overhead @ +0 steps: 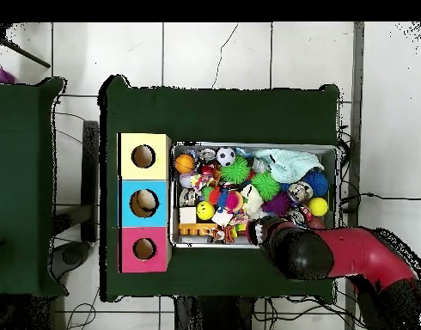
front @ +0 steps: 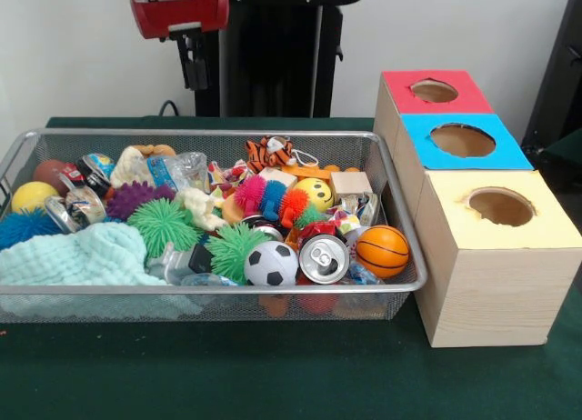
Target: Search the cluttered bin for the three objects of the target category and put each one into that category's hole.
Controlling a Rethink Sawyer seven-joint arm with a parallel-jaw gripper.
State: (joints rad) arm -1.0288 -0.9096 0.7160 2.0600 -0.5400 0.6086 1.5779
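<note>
Wire bin (front: 400, 211): sat mid-tabletop, crammed with toys.
Soccer ball (front: 271, 264): at the bin's front rim, beside the can (front: 324, 257).
Gripper (front: 194, 70): hung above the bin's far rim; jaws' state, can't tell.
Holes: red box (front: 435, 91), blue box (front: 464, 140), yellow box (front: 500, 206), just beside the bin.

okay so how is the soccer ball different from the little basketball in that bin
The soccer ball is white with black patches; the basketball is orange with dark seam lines. In the front view the soccer ball lies left of the silver can, the basketball right of it, close to the end of the wire bin beside the yellow-topped box. Both are small round toy balls, similar in size, resting on top of the clutter along the same side of the bin.
</note>
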